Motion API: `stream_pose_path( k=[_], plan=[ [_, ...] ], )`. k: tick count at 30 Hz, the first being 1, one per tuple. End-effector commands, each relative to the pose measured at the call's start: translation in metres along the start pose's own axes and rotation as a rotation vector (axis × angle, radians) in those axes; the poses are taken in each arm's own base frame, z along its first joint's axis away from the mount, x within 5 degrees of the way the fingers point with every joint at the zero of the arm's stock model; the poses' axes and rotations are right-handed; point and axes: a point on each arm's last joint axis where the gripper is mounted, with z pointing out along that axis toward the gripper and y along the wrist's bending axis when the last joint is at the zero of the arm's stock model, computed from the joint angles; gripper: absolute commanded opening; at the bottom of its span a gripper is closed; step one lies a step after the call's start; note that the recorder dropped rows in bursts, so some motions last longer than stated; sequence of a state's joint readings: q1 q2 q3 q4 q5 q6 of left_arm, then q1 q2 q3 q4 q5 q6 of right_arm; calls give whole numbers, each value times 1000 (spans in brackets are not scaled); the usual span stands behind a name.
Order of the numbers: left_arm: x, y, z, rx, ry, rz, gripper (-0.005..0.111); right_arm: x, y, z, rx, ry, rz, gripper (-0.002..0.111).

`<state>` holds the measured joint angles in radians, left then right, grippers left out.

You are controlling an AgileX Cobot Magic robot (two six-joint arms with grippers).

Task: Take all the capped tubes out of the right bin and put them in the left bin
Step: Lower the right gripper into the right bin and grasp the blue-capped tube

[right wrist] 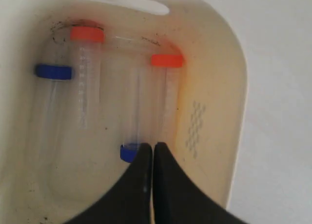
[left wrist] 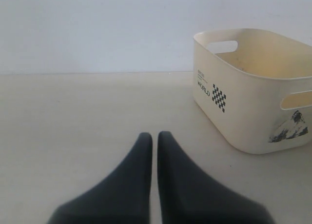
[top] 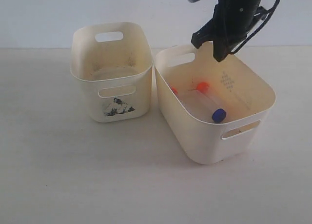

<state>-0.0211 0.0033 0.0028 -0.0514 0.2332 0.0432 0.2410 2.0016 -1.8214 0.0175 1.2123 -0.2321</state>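
The wider right bin (top: 204, 146) holds clear tubes lying on its floor. Two have orange-red caps (right wrist: 87, 32) (right wrist: 167, 60) and two have blue caps (right wrist: 53, 71) (right wrist: 128, 152). In the exterior view only the orange caps (top: 202, 87) (top: 174, 91) and one blue cap (top: 219, 115) show. My right gripper (right wrist: 150, 146) (top: 215, 53) hangs above this bin, shut and holding nothing, its tips over the nearer blue cap. The narrower stickered left bin (top: 111, 99) (left wrist: 253, 102) shows no tubes inside. Beside it, well above the table, my left gripper (left wrist: 155, 134) is shut and holds nothing.
The two bins stand side by side, almost touching. A pale table (top: 73, 175) stretches in front of them and a light wall (top: 48, 14) rises behind. The right arm's cables (top: 270, 7) hang over the right bin's far rim.
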Motion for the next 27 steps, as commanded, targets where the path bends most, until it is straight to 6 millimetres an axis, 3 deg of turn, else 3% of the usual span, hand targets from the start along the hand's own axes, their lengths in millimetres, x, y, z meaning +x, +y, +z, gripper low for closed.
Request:
stream_pose_path(
  k=[1, 7, 15, 27],
  plan=[
    [-1, 0, 0, -1, -8, -9, 4, -2, 0, 24, -17, 55, -11, 0],
    [-1, 0, 0, -1, -8, -9, 4, -3, 7, 47, -35, 104, -15, 0],
    [-1, 0, 0, -1, -8, -9, 4, -8, 40, 49, -62, 109, 83, 0],
    [-1, 0, 0, -1, -8, -9, 4, -7, 41, 76, -63, 170, 123, 0]
  ],
)
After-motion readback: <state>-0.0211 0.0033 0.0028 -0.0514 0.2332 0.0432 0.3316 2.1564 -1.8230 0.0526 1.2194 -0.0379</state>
